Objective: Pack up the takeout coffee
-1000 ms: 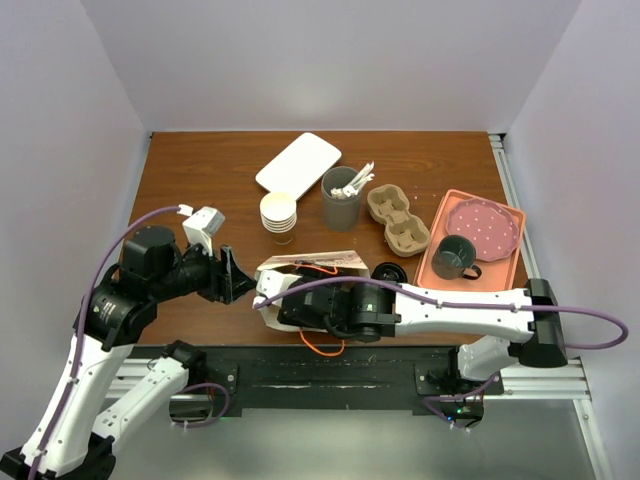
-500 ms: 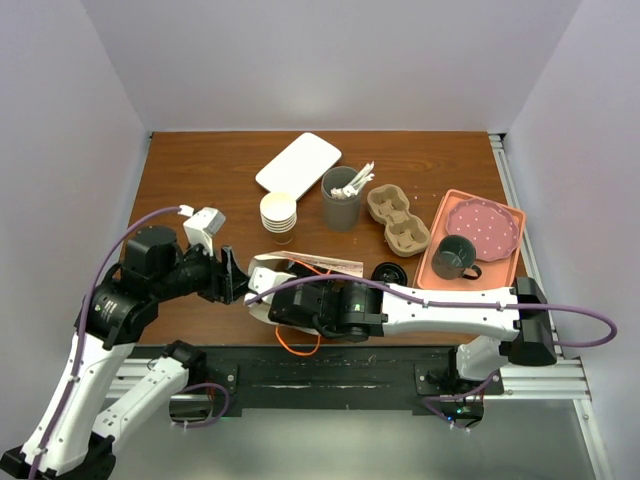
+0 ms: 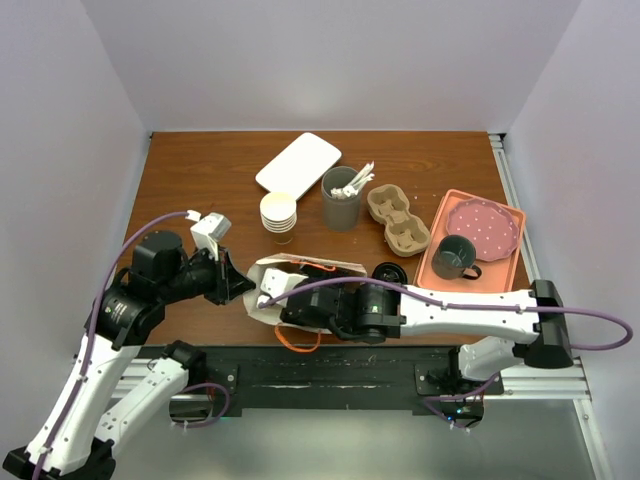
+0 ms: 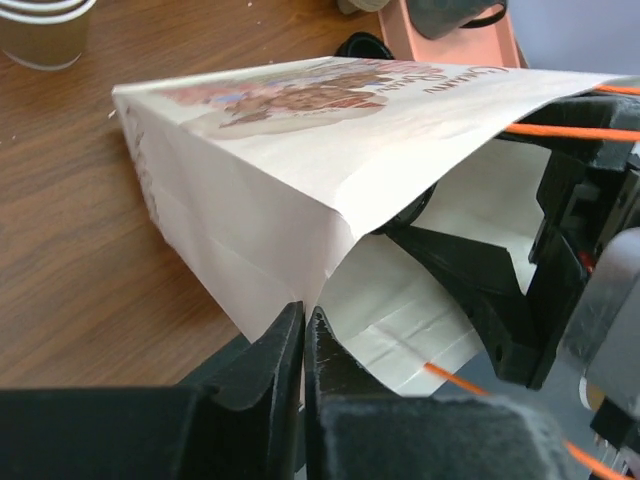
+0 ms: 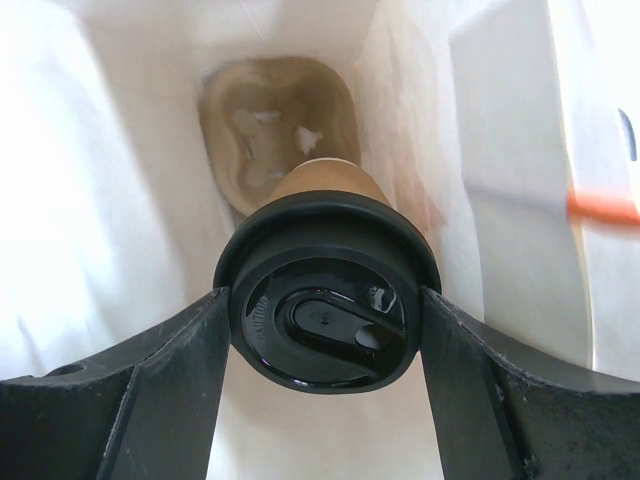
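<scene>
The left gripper (image 4: pixel 303 330), half open a moment ago, has now pinched shut on the paper bag (image 4: pixel 260 190) at its lower lip, bottom centre of the wrist view, steadying the mouth. Inside the bag, the right gripper (image 5: pixel 325 300) clasps the takeout coffee (image 5: pixel 327 325) by its black lid, jaws spread wide around it, just short of the pulp carrier (image 5: pixel 275 110) in the upper middle of that view. Seating the cup there looks like the next step.

— What sits on the wooden table (image 3: pixel 200 170)?
— Far side: white rectangular tray (image 3: pixel 298 163), stacked paper cups (image 3: pixel 279 215), grey utensil cup (image 3: pixel 341 203), cardboard carrier (image 3: pixel 398 221). Right: salmon tray (image 3: pixel 495 268). Near: paper bag (image 4: pixel 270 160), black lid (image 3: pixel 389 272) beside it.
</scene>
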Controlling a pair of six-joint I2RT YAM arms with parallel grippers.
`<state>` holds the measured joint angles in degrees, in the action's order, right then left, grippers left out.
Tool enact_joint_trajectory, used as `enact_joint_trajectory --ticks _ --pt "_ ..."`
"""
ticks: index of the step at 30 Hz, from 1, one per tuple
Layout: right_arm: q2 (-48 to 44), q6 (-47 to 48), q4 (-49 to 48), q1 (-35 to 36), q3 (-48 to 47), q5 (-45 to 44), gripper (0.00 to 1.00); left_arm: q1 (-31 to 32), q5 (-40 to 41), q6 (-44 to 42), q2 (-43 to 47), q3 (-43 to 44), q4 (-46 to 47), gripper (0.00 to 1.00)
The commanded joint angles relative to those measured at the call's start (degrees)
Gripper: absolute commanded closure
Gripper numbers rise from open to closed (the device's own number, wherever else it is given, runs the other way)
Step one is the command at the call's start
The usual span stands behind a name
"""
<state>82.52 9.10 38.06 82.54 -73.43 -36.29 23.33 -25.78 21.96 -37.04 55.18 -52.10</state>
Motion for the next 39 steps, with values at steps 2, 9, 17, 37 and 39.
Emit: enact_joint_trajectory --ticks 2,9,17,37,39 --pt "-4.03 5.74 -0.89 -0.01 2.32 -0.54 0.55 0.13 -4.8 -0.33 1.18 -0.07 4.2 1.0" --pt "-3.16 9.0 0.34 -1.86 2.94 3.95 0.56 0.13 -6.3 -1.56 2.14 -0.77 4.9 1.0" --pt "-2.72 8.48 -0.19 -1.95 6.19 6.23 0.57 0.13 -7.01 -1.21 4.7 -4.47 4.91 0.8" --pt "-6.41 10.76 -5.28 -3.0 12.52 2.63 0.59 0.13 -8.4 -4.73 3.11 -3.94 6.13 0.75" --pt "-6.06 10.32 -4.58 -3.09 12.35 3.07 0.59 0.13 -7.97 -5.16 2.67 -4.11 5.43 0.52"
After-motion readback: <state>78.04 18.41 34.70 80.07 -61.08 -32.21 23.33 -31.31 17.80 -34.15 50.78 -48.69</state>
